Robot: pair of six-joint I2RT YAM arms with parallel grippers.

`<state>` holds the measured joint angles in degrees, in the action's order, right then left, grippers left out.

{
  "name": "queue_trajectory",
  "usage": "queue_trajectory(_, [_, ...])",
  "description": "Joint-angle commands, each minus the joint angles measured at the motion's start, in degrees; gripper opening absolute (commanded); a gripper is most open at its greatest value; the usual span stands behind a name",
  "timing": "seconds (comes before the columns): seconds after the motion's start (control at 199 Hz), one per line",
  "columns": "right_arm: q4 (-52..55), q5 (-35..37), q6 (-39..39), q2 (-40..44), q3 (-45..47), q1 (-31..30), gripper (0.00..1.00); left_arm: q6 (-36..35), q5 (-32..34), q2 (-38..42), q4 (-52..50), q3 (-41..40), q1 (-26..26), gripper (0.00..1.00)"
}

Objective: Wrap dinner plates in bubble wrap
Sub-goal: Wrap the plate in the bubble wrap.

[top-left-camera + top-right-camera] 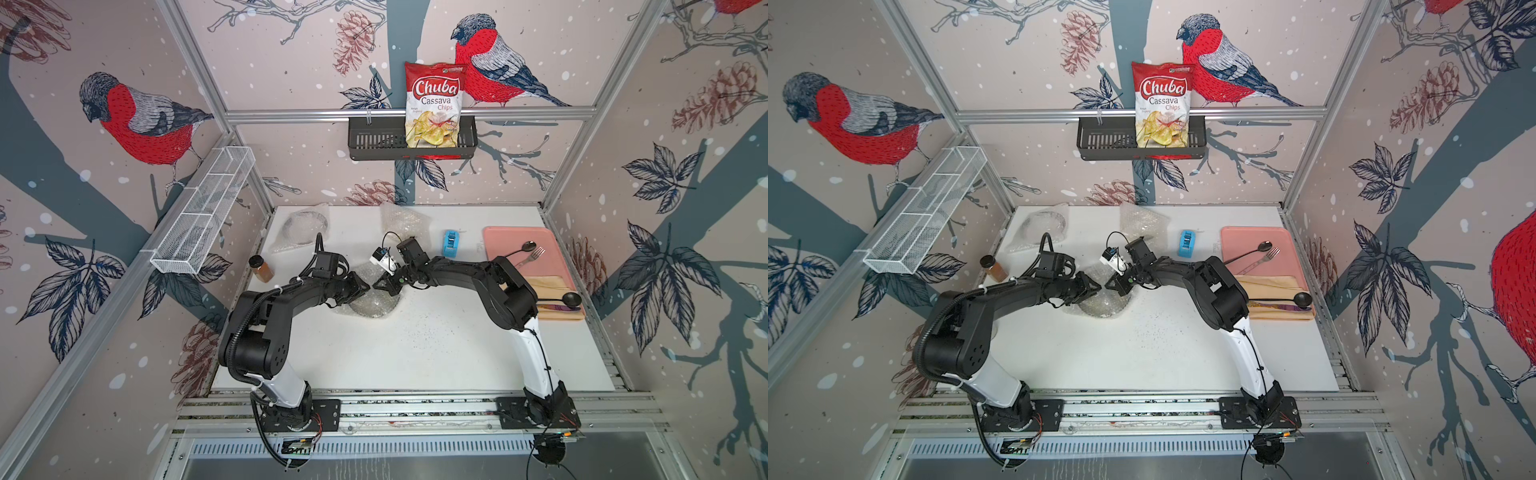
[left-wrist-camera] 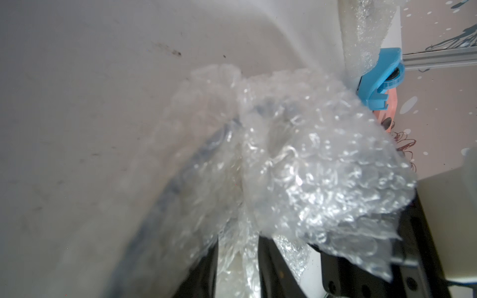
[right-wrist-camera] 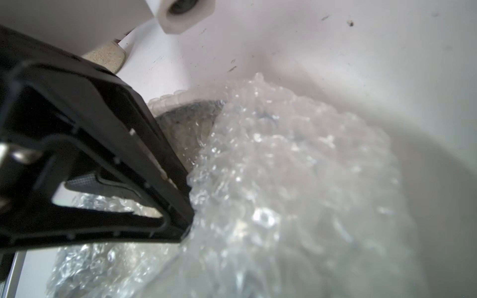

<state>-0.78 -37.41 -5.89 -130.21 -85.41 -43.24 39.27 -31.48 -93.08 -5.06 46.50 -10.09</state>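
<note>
Where the two arms meet tip to tip above mid-table, the entries run outward as follows.

Left gripper (image 1: 365, 291): pointed at its partner, low over the wrap (image 2: 309, 167). In the left wrist view, plastic shows between its black fingers (image 2: 271, 273), but whether it is grasping or has released cannot be told.

Right gripper (image 1: 379, 284): clenched, with its tips hidden behind a raised fold of wrap. Whether that fold is pinched cannot be told.

Plate (image 3: 185, 116): flat on the table, directly beneath both grippers. Its dark rim is visible through the plastic in both wrist views. It is mostly covered, with the wrap bunched upward over its middle toward the grippers.

Table (image 1: 415, 353): white, with fine dark specks just right of the plate.

Second plate (image 1: 305, 226): far left corner, wrapped, well apart from the grippers.

Sheet (image 1: 401, 220): loose and crumpled, at the back edge beyond the grippers.

Tape dispenser (image 1: 450, 243): blue, between the sheet and the tray.

Tray (image 1: 511, 239): pink, far right, bearing cutlery.

Jar (image 1: 261, 269): left edge, beside the left arm.
</note>
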Motion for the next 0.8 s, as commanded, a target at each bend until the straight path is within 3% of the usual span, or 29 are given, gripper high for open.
queue_trajectory(0.0, [12.82, 4.60, 0.11, -1.10, 1.62, 0.10, 0.05, -0.51, -1.46, 2.97, -8.26, 2.76, 0.59, 0.33])
queue_trajectory(0.236, [12.64, 4.63, 0.62, -0.85, 1.65, 0.11, 0.05, 8.57, -6.56, 3.57, 1.52, 3.94, -1.85, 0.37])
queue_trajectory(0.447, [12.72, 3.33, 0.90, -1.15, 0.71, 0.00, 0.05, 11.53, -6.33, 0.78, 7.97, 3.11, -3.78, 0.43])
queue_trajectory(0.598, [12.86, 2.74, 1.06, -1.16, 0.50, -0.30, 0.05, 9.84, -2.37, -1.02, 5.51, 4.33, -3.80, 0.43])
queue_trajectory(0.703, [13.08, 2.65, 1.31, -1.13, 0.37, -0.35, 0.05, 11.36, -1.85, -1.73, 8.12, 3.54, -3.71, 0.38])
queue_trajectory(0.794, [12.82, 2.52, 1.39, -0.70, 0.59, -0.44, 0.05, 11.45, -1.03, -2.10, 7.86, 3.55, -3.71, 0.27])
